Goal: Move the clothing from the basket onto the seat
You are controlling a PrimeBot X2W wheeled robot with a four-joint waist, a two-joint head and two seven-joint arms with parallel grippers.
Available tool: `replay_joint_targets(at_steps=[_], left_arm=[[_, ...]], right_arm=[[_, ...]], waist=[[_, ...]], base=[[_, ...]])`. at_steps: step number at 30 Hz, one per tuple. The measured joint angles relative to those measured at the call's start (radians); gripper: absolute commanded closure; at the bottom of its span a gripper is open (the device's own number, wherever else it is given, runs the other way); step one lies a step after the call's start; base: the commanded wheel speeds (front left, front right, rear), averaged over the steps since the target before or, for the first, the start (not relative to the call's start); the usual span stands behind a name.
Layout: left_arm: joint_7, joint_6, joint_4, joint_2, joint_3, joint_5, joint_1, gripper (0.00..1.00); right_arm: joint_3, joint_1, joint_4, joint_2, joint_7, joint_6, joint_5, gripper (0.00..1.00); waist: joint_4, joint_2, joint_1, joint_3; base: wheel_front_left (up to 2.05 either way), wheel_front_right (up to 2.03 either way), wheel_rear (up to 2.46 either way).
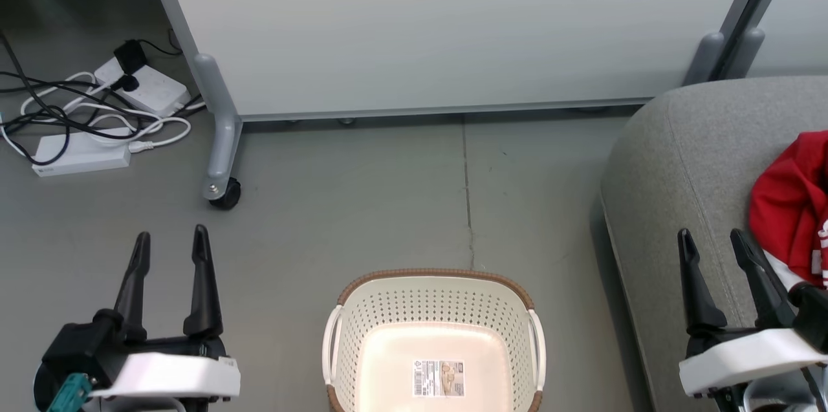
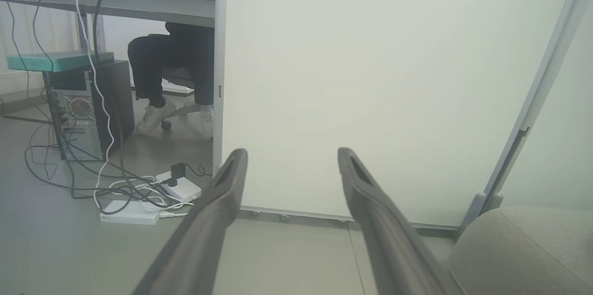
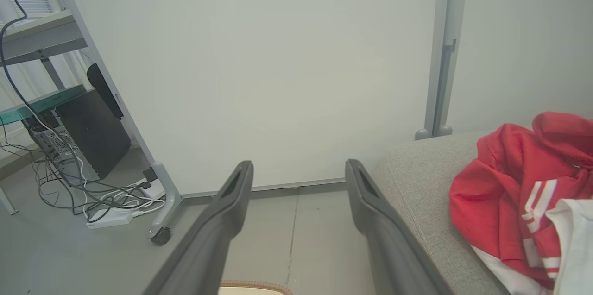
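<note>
In the head view, the clothing [image 1: 792, 205] is lying in a red heap on the seat [image 1: 679, 153] at the right edge. It is just beside the right tool [image 1: 710, 235], on that tool's outer side, and its white trim is showing next to the outer finger. The right tool is hanging over the seat's near edge with its two fingers spread wide, gripping nothing. Whether the outer finger is brushing the cloth cannot be told. The basket [image 1: 433, 273] is standing on the floor [image 1: 362, 205] between the two tools, and its bare inner bottom is showing a barcode sticker [image 1: 438, 378]. The left tool [image 1: 172, 235] is hovering over the floor at the lower left, well apart from the clothing, with its fingers standing wide and holding nothing.

In the left wrist view, the left tool [image 2: 292, 153] is pointing at a pale partition panel [image 2: 370, 77] with its fingers parted and nothing between them. A corner of the seat [image 2: 519, 248] is showing at the lower right. A person [image 2: 176, 54] is sitting beyond the panel's left edge, near a computer tower [image 2: 83, 109].

In the right wrist view, the right tool [image 3: 300, 165] is pointing at the same panel with its fingers spread apart and gripping nothing. The clothing [image 3: 509, 184], red with white stripes, is resting on the seat [image 3: 417, 179] to the right of the fingers, near them and not touching. The basket's brown rim [image 3: 252, 283] is peeking in at the bottom edge between the fingers.
</note>
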Motion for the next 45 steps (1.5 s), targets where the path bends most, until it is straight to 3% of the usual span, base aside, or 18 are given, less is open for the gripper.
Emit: replay_joint_targets(at_steps=[11,23,45], left_arm=[[0.0,-0.136,0.031,-0.013,0.033,0.074,0.066,0.0],[0.0,-0.157,0.082,-0.003,0.033,0.112,0.098,0.0],[0.0,-0.154,0.095,0.005,0.019,0.112,0.101,0.0]], right_arm=[[-0.01,0.074,-0.014,0.0,0.025,0.0,-0.009,0.0],[-0.017,0.109,-0.03,0.0,0.04,0.0,-0.01,0.0],[-0.014,0.116,-0.034,0.0,0.044,0.0,-0.007,0.0]], waist=[[0.006,0.0,0.0,-0.059],[0.002,0.0,-0.0001,-0.081],[0.004,0.0,0.0,-0.073]], base=[[0.0,0.0,0.0],[0.0,0.0,0.0],[0.0,0.0,0.0]])
